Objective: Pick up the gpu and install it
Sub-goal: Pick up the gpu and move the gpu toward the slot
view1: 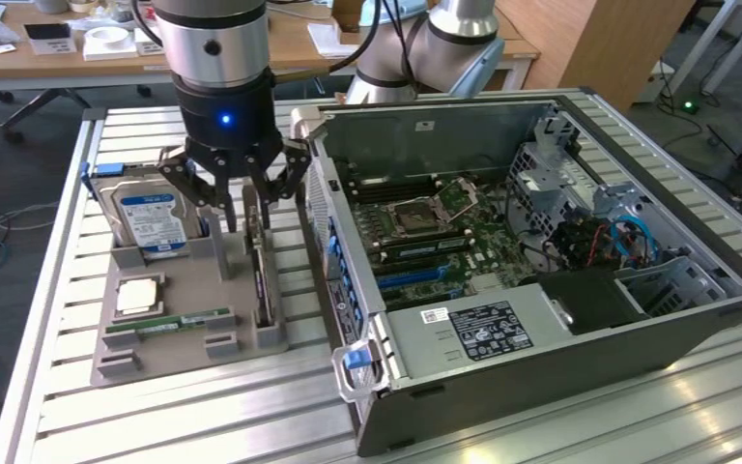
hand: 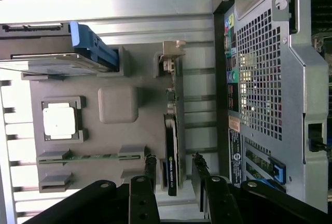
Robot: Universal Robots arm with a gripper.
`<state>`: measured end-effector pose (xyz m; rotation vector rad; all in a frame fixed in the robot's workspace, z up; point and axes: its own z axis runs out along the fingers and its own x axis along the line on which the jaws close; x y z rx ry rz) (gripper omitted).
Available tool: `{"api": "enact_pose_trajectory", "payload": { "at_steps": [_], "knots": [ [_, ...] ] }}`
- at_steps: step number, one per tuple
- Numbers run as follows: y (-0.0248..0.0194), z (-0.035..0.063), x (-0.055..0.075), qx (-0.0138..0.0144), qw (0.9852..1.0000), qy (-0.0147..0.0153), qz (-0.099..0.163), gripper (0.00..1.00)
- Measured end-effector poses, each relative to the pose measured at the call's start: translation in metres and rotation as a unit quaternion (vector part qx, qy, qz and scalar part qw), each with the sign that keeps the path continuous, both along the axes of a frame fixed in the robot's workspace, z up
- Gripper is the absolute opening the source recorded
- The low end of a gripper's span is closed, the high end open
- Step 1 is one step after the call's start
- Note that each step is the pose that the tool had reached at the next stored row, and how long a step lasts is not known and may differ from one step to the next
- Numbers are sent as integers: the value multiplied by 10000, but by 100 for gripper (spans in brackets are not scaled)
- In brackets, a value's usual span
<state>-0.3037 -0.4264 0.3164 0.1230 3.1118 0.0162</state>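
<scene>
Beside the open computer case (view1: 436, 135), on the exterior view's left, the grey tray (view1: 185, 290) held the gpu (hand: 171, 151) standing on edge in the slot nearest the case, and the gripper (hand: 174, 163) hung directly over it. Its jaws stood partly open, one finger on each side of the card, gripping nothing. A good grasp probably depended on keeping the card centred and square, so that both fingers (hand: 150, 164) met its flat faces together without tipping it.
</scene>
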Motion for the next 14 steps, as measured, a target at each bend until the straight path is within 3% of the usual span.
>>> {"api": "enact_pose_trajectory", "payload": {
  "at_steps": [8, 14],
  "knots": [
    [0, -101, 0, 0, 10000, 0, 0, 42],
    [0, -104, 0, 0, 10000, 1, 0, 42]
  ]
}}
